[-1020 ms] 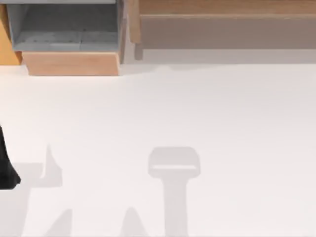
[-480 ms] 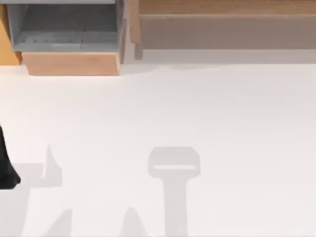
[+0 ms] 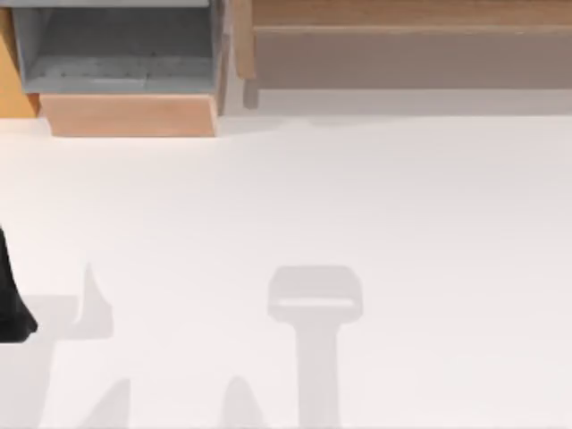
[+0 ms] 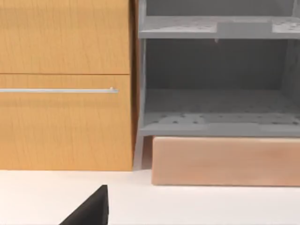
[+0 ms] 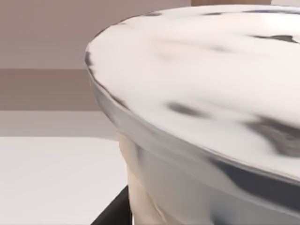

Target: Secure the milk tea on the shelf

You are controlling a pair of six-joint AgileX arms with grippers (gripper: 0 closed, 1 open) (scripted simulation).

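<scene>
White, bare table (image 3: 357, 206) spread across most of the top view, crossed by soft grey shadows (one T-shaped near the middle, pointed ones toward the near left). Along the far edge, right of centre: the shelf (image 3: 411, 13), a long light-brown wooden board with a duller grey-brown face beneath its edge and a wooden upright (image 3: 241, 40) at its left end. Left of that upright, apart from it: a grey-lined box (image 3: 116, 54) with a pale wood front (image 3: 130, 114), and just beside it an orange-brown cabinet (image 3: 7, 71) at the table's far left corner. Seen again from the left wrist: the cabinet (image 4: 65, 84) with a thin metal handle bar (image 4: 58, 90), the box's grey speckled tiers (image 4: 215, 117) and its pale front (image 4: 225, 161).

Left arm (image 3: 11, 299) parked at the left edge of the table, a dark shape only; cannot tell how its pincer stands.

Close against the right wrist camera: the milk tea (image 5: 201, 108), a cup with a white lid and clear rim, creamy below, over the white surface with the shelf's brown face behind. A dark finger (image 5: 112, 211) just beside the cup's base; cannot tell whether the right gripper is clamped on it.
</scene>
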